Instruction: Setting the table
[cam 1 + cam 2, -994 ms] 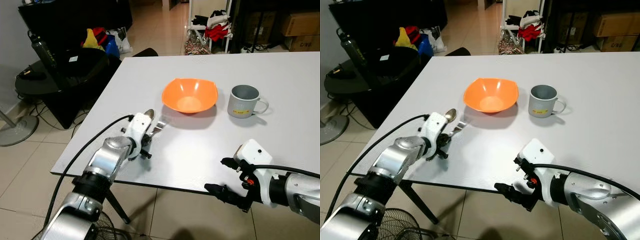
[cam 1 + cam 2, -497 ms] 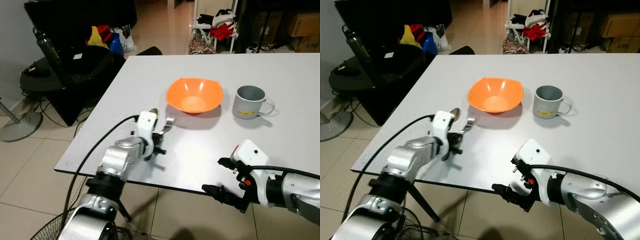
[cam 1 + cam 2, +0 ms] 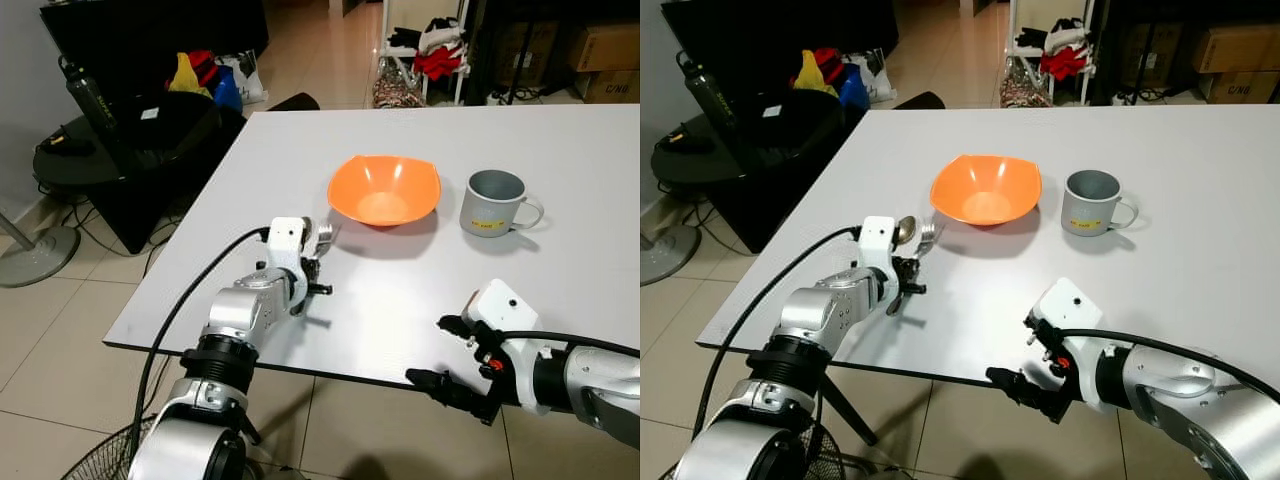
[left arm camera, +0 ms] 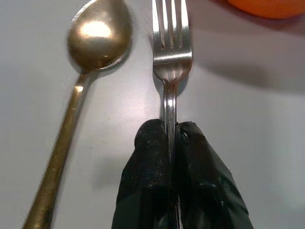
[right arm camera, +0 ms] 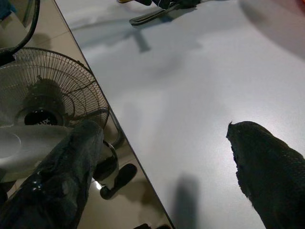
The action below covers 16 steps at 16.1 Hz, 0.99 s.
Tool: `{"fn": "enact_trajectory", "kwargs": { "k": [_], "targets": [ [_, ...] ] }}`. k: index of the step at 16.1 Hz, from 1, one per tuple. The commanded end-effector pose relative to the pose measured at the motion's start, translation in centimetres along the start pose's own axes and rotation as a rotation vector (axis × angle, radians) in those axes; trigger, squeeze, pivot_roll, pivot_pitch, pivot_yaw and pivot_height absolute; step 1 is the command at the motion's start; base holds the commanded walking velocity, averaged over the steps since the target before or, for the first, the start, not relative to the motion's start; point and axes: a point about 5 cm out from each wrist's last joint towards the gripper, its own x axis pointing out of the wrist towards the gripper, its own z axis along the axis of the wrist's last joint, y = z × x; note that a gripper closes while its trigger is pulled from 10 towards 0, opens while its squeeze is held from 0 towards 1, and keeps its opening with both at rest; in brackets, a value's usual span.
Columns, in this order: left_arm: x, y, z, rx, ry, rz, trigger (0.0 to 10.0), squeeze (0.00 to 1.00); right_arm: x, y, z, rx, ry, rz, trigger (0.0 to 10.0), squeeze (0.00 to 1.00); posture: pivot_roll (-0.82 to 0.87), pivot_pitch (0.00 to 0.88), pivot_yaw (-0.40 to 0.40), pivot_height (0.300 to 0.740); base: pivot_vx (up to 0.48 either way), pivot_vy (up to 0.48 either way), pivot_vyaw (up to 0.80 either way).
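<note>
Steel fork (image 4: pixel 170 62) is gripped by its handle between the two black fingers (image 4: pixel 151 186) of the left pincer (image 4: pixel 170 143), which is closed tight on it. The tines point toward the orange bowl (image 3: pixel 384 189). A brass-coloured spoon (image 4: pixel 81 81) lies just beside the fork on the white worktop (image 3: pixel 400 290), almost parallel to it.

Compared with one second ago, the left arm has turned the fork: before it stood at a slant to the bowl, now it lies nearly straight along the spoon, close to the bowl's side. I judge the fork is being lined up for its place, and the release is the next thing to do.

From the head views I cannot tell if the fork touches the surface; the left wrist view suggests it is very low, perhaps resting. The head views add the grey mug (image 3: pixel 492 203) standing beside the bowl.

The right pincer (image 3: pixel 455 362) hangs at the near edge of the worktop with its fingers wide apart and holds nothing. Its wrist view shows a floor fan (image 5: pixel 47 100) below the edge.
</note>
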Motion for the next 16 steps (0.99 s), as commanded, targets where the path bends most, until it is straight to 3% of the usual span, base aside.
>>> {"fn": "enact_trajectory", "kwargs": {
  "k": [1,5,6,7,8,11,14,16],
  "targets": [
    [0.0,1.0,-0.8,-0.016,0.035,0.061,0.0,0.00,0.0,0.0,0.4,-0.024,-0.010,0.002,10.0,0.00,-0.03,0.000,0.134,0.727,0.000,0.000,0.00],
    [0.0,1.0,-0.8,-0.029,0.039,0.089,0.0,0.00,0.0,0.0,0.4,-0.024,-0.013,0.013,10.0,0.00,-0.03,0.000,0.128,0.727,0.000,0.000,0.00],
    [-0.1,0.7,-0.7,-0.026,0.036,0.079,1.4,0.00,0.0,-0.1,0.4,-0.023,-0.013,0.015,10.0,0.00,-0.02,0.000,0.127,0.727,0.000,0.000,0.00],
    [-0.2,0.6,-0.6,-0.004,0.038,0.079,10.0,0.43,0.0,-0.1,0.4,-0.023,-0.013,0.016,10.0,0.00,-0.02,0.000,0.126,0.727,0.000,0.000,0.00],
    [-0.2,0.4,-0.6,-0.008,0.034,0.075,10.0,1.00,0.1,-0.1,0.4,-0.023,-0.013,0.016,10.0,0.00,-0.02,0.000,0.125,0.727,0.000,0.000,0.00],
    [-0.5,0.1,-0.4,-0.023,0.023,0.070,10.0,1.00,0.1,-0.2,0.5,-0.027,-0.016,0.017,10.0,0.00,-0.02,0.000,0.123,0.727,0.000,0.000,0.00],
    [-1.4,-0.2,1.2,-0.021,-0.043,0.060,10.0,1.00,-0.2,-0.5,0.6,-0.031,-0.017,0.001,10.0,0.00,-0.03,0.000,0.124,0.727,0.000,0.000,0.00],
    [-2.1,-0.5,2.4,-0.021,-0.102,0.026,10.0,0.00,-0.4,-0.7,0.6,-0.032,-0.018,-0.005,10.0,0.00,-0.03,0.000,0.123,0.727,0.000,0.000,0.00]
  ]
}}
